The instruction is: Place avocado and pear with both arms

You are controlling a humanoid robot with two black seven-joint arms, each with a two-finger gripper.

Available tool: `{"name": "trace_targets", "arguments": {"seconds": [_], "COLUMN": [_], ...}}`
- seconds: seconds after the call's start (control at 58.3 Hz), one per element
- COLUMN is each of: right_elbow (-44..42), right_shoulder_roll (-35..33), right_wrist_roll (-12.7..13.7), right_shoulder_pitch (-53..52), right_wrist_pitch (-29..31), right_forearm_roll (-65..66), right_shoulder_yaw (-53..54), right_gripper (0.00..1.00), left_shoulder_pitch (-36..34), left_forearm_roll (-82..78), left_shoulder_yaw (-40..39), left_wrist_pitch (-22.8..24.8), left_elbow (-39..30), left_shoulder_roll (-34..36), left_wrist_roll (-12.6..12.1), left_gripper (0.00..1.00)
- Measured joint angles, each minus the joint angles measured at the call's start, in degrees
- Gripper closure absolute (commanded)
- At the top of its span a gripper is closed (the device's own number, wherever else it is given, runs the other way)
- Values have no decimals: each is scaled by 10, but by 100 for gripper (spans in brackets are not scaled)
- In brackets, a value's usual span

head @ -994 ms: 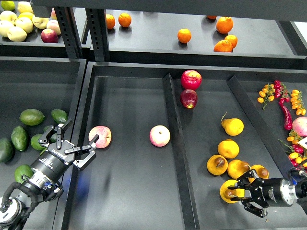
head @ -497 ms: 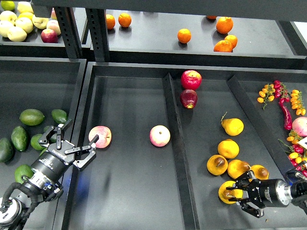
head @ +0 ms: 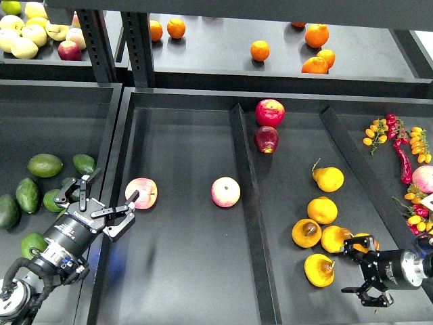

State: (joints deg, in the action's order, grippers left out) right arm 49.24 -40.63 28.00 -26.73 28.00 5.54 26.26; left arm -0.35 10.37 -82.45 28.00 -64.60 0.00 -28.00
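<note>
The pear (head: 318,269), squat and orange-yellow with a brown patch at its stem, lies on the floor of the right bin, free of any grip. My right gripper (head: 353,271) is just to its right, open and empty, jaws spread and not touching it. Several avocados lie in the left bin; the long dark green avocado (head: 28,195) lies among them. My left gripper (head: 108,198) is open and empty over the wall between the left bin and the middle bin, to the right of the avocados.
Other pears (head: 322,210) lie just behind the released one. Two pink-yellow apples (head: 141,193) (head: 225,191) sit in the middle bin, one partly hidden by my left fingertip. Red apples (head: 269,112), oranges (head: 260,50) on the back shelf, and peppers (head: 402,160) at far right.
My right gripper has opened, let go of the pear and drawn back to the right. The pear stays on the bin floor. The left arm has not moved.
</note>
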Motion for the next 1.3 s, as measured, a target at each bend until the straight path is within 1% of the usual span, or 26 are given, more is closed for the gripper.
{"name": "trace_targets", "arguments": {"seconds": [0.103, 0.274, 0.394, 0.48, 0.548, 0.566, 0.617, 0.754, 0.908, 1.063, 1.303], "right_elbow": [5, 9, 5, -4, -16, -31, -42, -84, -116, -126, -123], "right_shoulder_roll": [-26, -61, -66, -58, -38, -15, 0, 70, 140, 197, 309], "right_wrist_roll": [0, 0, 0, 0, 0, 0, 0, 0, 0, 0, 0], "right_shoulder_pitch": [-16, -40, -59, -62, -62, -62, -61, -61, -59, -48, 11], "right_wrist_pitch": [0, 0, 0, 0, 0, 0, 0, 0, 0, 0, 0], "right_forearm_roll": [-1, -7, -9, -10, -10, -11, -11, -11, -11, -13, -48], "right_shoulder_yaw": [0, 1, 11, 42, 77, 109, 131, 224, 292, 349, 458], "right_gripper": [9, 2, 1, 1, 1, 1, 1, 1, 1, 1, 1], "left_shoulder_pitch": [0, 0, 0, 0, 0, 0, 1, 9, 14, 16, 19], "left_forearm_roll": [0, 0, 0, 0, 0, 0, 0, 0, 0, 0, -1], "left_shoulder_yaw": [0, 0, 1, 1, 3, 4, 4, 6, 6, 6, 6], "left_wrist_pitch": [0, 0, 0, 0, 0, 0, 0, 0, 0, 0, 0], "left_elbow": [0, 0, 0, 0, 0, -1, -1, -1, -1, -1, -1], "left_shoulder_roll": [0, 0, 0, 0, 0, 0, 0, 0, 0, 0, 0], "left_wrist_roll": [0, 0, 0, 0, 0, 0, 0, 0, 0, 0, 0], "left_gripper": [1, 1, 1, 1, 1, 1, 1, 1, 1, 1, 1]}}
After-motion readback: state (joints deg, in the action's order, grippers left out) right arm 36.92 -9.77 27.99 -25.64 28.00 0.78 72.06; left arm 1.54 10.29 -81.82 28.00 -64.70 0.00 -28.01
